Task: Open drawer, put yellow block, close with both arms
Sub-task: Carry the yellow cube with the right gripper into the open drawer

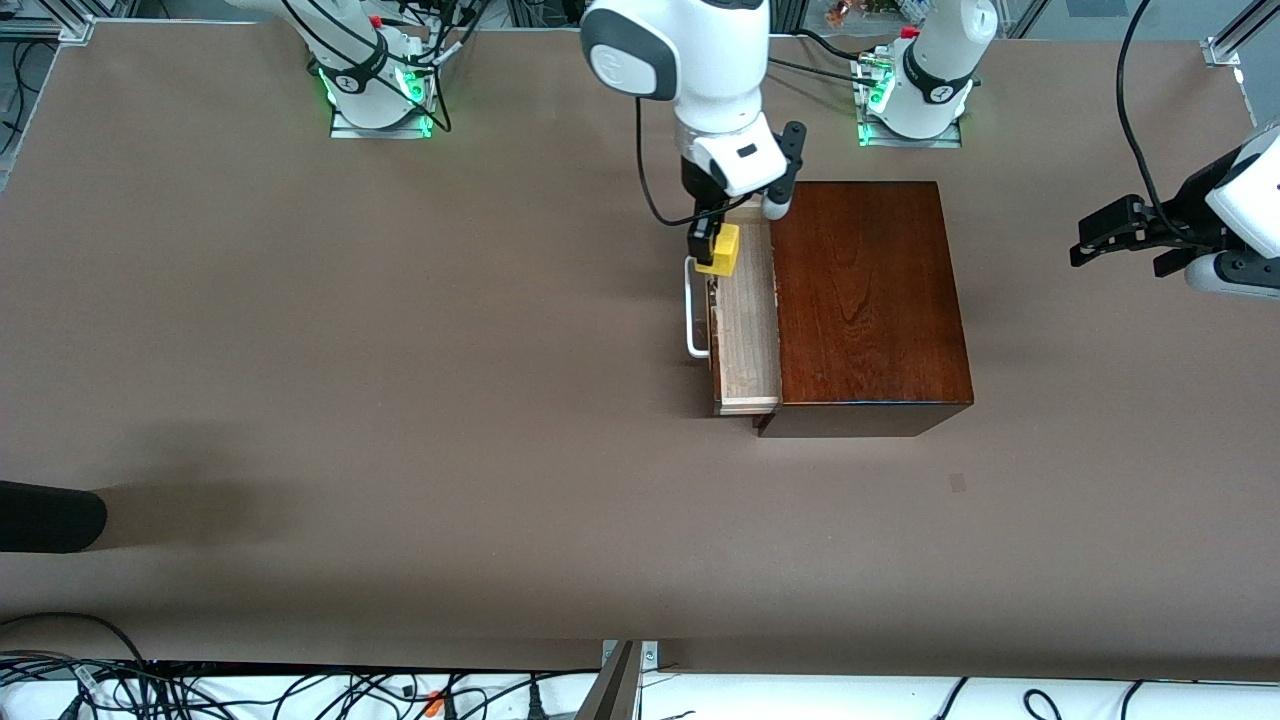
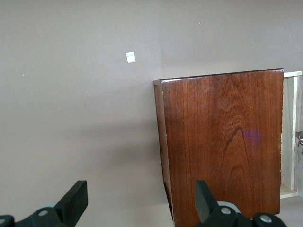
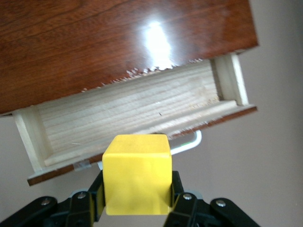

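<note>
The drawer [image 1: 748, 320] stands pulled out of the mahogany box [image 1: 865, 300], with its pale wood tray bare and its white handle [image 1: 690, 310] toward the right arm's end of the table. My right gripper [image 1: 712, 245] is shut on the yellow block [image 1: 722, 250] and hangs over the drawer's front edge. In the right wrist view the yellow block [image 3: 137, 172] sits between the fingers of the right gripper [image 3: 137, 189], above the drawer [image 3: 128, 113] and handle [image 3: 189, 144]. My left gripper [image 1: 1095, 240] waits open off the box's closed end. The left gripper [image 2: 139, 198] faces the box [image 2: 222, 142].
A dark rounded object [image 1: 50, 515] pokes in at the table's edge on the right arm's end. A small square mark [image 1: 957, 483] lies on the table nearer the front camera than the box. Cables [image 1: 300, 690] run along the table's near edge.
</note>
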`<action>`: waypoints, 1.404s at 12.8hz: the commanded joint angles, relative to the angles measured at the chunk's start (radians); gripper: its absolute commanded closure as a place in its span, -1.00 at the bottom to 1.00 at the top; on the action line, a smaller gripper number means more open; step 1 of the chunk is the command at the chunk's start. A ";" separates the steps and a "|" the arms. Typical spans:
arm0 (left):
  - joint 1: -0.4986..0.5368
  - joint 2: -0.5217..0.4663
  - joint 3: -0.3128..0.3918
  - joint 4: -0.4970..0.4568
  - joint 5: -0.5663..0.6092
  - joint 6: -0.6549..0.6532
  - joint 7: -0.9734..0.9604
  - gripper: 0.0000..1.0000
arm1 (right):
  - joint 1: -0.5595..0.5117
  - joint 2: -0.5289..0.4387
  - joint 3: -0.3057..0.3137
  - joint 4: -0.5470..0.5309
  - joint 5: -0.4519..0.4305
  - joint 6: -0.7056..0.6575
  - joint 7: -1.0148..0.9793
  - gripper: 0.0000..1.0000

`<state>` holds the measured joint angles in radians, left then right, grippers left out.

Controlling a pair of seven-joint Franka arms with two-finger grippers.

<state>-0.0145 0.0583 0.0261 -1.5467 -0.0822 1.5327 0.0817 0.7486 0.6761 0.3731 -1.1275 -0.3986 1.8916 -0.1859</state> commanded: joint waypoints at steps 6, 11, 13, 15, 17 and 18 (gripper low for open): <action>0.002 0.017 -0.002 0.034 -0.004 -0.025 0.007 -1.00 | 0.063 0.125 -0.020 0.087 -0.063 0.078 -0.030 0.34; 0.002 0.017 -0.003 0.034 -0.004 -0.026 0.006 -1.00 | 0.120 0.167 -0.089 0.086 -0.063 0.103 -0.059 0.33; 0.002 0.017 -0.003 0.034 -0.004 -0.026 0.007 -1.00 | 0.118 0.171 -0.095 0.084 -0.062 0.101 -0.107 0.33; 0.001 0.018 -0.003 0.033 -0.004 -0.026 0.007 -1.00 | 0.118 0.171 -0.097 0.083 -0.062 0.098 -0.112 0.33; 0.001 0.020 -0.003 0.033 -0.002 -0.026 0.007 -1.00 | 0.117 0.171 -0.097 0.080 -0.062 0.098 -0.122 0.33; 0.001 0.021 -0.003 0.034 -0.004 -0.026 0.006 -1.00 | 0.115 0.171 -0.099 0.075 -0.062 0.098 -0.124 0.32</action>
<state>-0.0145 0.0623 0.0252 -1.5464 -0.0822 1.5282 0.0817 0.8549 0.8316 0.2851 -1.0832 -0.4463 2.0034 -0.2884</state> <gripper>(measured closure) 0.000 0.445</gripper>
